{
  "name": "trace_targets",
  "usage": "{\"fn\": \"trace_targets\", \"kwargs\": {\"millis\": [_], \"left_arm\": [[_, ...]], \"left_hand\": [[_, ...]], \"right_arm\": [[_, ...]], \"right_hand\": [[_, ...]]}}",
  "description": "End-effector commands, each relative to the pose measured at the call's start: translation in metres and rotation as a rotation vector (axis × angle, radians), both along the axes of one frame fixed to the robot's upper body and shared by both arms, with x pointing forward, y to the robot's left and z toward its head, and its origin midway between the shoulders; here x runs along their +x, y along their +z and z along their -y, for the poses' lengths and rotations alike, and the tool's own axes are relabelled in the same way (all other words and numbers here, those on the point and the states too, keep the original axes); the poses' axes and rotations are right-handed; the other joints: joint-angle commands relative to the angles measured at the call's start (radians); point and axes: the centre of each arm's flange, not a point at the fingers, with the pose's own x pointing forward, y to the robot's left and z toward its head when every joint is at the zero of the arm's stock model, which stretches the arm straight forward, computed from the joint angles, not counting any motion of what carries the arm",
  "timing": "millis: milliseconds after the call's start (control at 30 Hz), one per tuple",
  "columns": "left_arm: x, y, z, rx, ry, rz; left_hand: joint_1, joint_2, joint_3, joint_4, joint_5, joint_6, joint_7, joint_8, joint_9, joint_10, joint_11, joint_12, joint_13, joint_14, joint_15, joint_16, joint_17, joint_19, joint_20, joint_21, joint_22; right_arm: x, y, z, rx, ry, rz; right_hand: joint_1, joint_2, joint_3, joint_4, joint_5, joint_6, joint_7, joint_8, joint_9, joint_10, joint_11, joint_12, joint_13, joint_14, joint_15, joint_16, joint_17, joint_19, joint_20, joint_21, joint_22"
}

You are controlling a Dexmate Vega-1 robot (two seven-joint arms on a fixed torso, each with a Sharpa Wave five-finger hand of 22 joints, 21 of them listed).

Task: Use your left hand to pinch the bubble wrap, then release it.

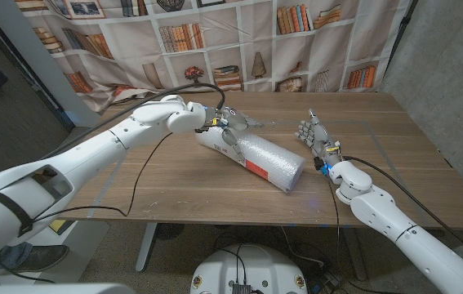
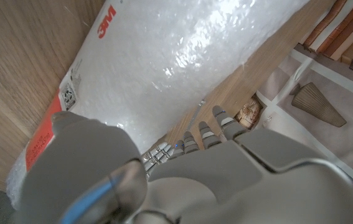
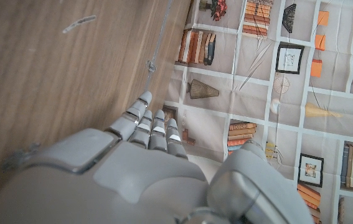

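The robot's left hand (image 1: 229,129) is sitting right at the far end of the bubble wrap (image 1: 255,157), fingers spread and draped over the top of the roll, but honestly it's hard to tell whether it's actually pinching the plastic or just touching it. From that hand the roll's long axis runs diagonally away, toward the robot and off to its right, lying flat on the table (image 1: 174,175), so the wrap is basically underneath the fingers already. The right hand (image 1: 314,135) stands just beyond the roll's other end, fingers apart, holding nothing.
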Motion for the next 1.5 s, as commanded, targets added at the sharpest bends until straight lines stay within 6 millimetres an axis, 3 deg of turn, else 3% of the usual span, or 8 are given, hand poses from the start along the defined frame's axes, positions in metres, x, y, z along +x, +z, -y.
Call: {"fn": "trace_targets", "kwargs": {"millis": [33,267,600,1267,1500], "left_arm": [[-0.005,0.025,-0.019,-0.151,-0.042,-0.097],[-0.012,0.044,-0.044,-0.348,-0.112,-0.151],[-0.015,0.054,-0.101,-0.747,-0.246,-0.222],[-0.021,0.01,-0.188,-1.291,-0.335,-0.28],[-0.021,-0.012,-0.217,-1.467,-0.316,-0.271]], "left_hand": [[-0.007,0.002,-0.009,0.002,0.008,0.023,-0.006,0.014,0.005,0.027,-0.002,0.014,0.001,0.016,-0.002,0.012,0.004,0.005,0.0,0.008,0.003],[-0.015,0.013,-0.009,0.005,0.012,0.047,-0.006,0.023,0.004,0.047,-0.003,0.022,0.001,0.03,-0.008,0.017,0.005,0.006,0.001,0.011,0.003],[-0.042,0.039,-0.008,0.018,0.014,0.062,-0.002,0.027,0.003,0.067,0.017,0.028,0.0,0.041,-0.003,0.02,0.006,-0.009,0.003,0.008,0.004],[-0.087,0.079,-0.008,0.025,0.011,0.116,0.005,0.04,0.0,0.102,0.038,0.035,-0.002,0.056,0.007,0.023,0.006,-0.03,-0.018,0.008,0.004],[-0.097,0.09,-0.007,0.023,0.009,0.137,0.01,0.044,-0.001,0.118,0.046,0.038,-0.002,0.069,0.009,0.025,0.005,-0.023,-0.031,0.012,0.004]], "right_arm": [[0.002,0.001,-0.001,0.001,0.001,0.003],[0.003,0.001,-0.002,0.004,0.003,0.008],[0.003,-0.001,-0.003,0.008,0.004,0.008],[0.007,0.004,-0.004,0.007,0.013,0.049],[0.003,0.008,-0.009,0.016,0.017,0.124]], "right_hand": [[0.005,0.011,0.001,-0.01,0.002,0.008,0.004,0.0,0.002,0.003,0.002,0.003,0.003,0.0,0.009,0.004,0.002,0.0,-0.002,-0.003,0.004],[0.007,0.011,0.001,-0.011,0.002,0.008,0.004,0.0,0.002,0.005,0.003,0.004,0.003,0.0,0.01,0.004,0.002,0.0,-0.001,-0.003,0.004],[0.007,0.011,0.001,-0.012,0.001,0.008,0.003,0.0,0.002,0.004,0.003,0.004,0.003,0.0,0.009,0.004,0.002,0.0,-0.002,-0.003,0.004],[0.007,0.01,0.0,-0.013,0.0,0.011,-0.001,0.001,0.002,0.008,0.0,0.005,0.003,0.004,0.008,0.006,0.002,0.001,-0.001,-0.002,0.004],[0.006,0.01,0.0,-0.014,0.0,0.042,0.002,0.011,0.002,0.044,-0.003,0.018,0.003,0.027,0.0,0.013,0.002,0.021,-0.004,0.005,0.004]]}}
